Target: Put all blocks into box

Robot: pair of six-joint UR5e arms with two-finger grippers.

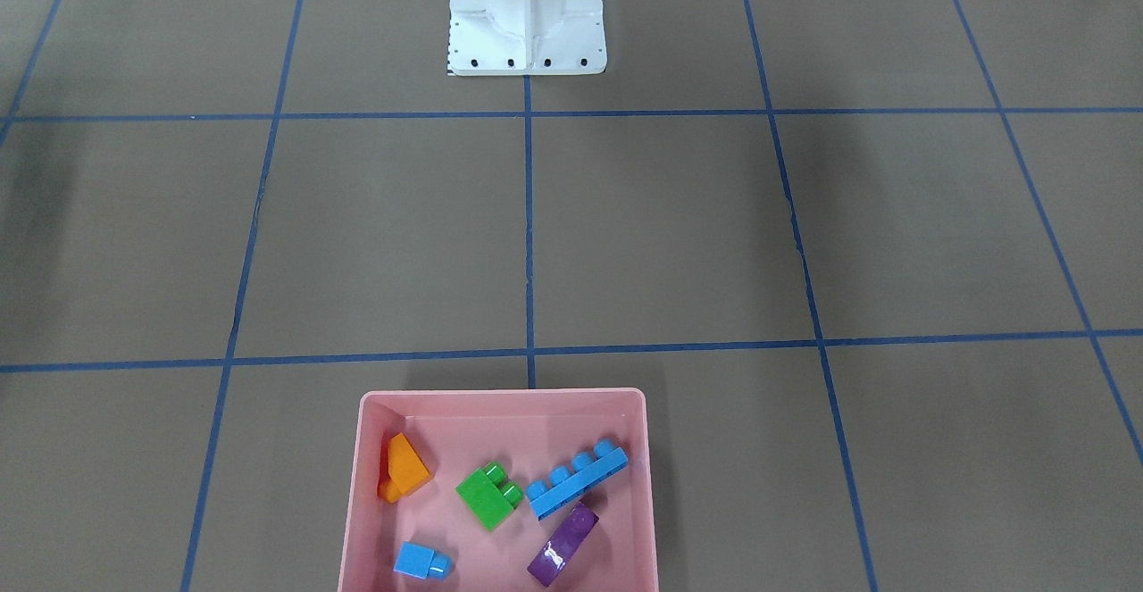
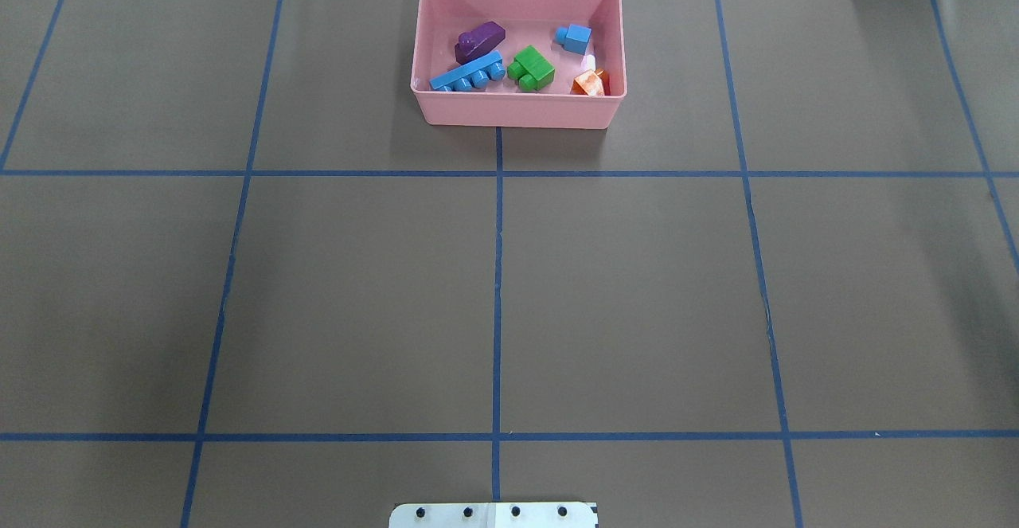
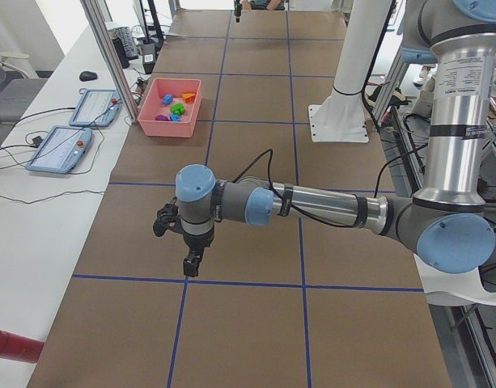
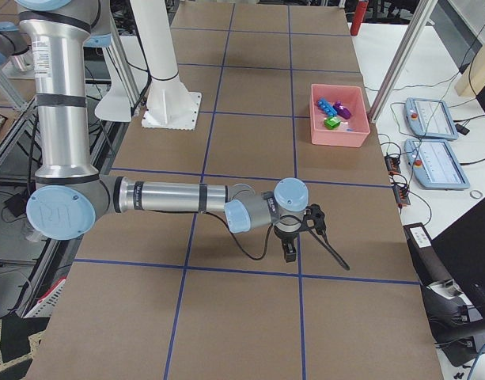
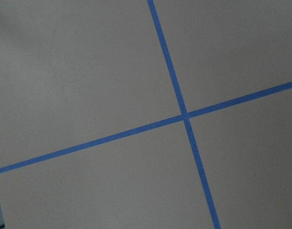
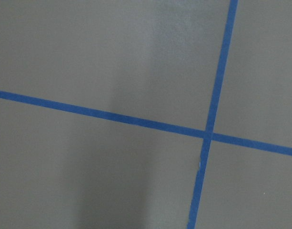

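Blocks (image 1: 488, 496): all five inside pink box (image 1: 518, 431).

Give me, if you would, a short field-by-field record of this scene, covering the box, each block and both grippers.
box: pink box, at the table edge opposite the robot
orange block: in box, by a side wall
green block: in box, near the middle
long blue block: in box, lying slantwise
purple block: in box, beside the long blue one
small blue block: in box
blocks outside box: none visible
left gripper: above bare table, far from box; open or shut cannot be told
right gripper: above bare table, away from box; open or shut cannot be told
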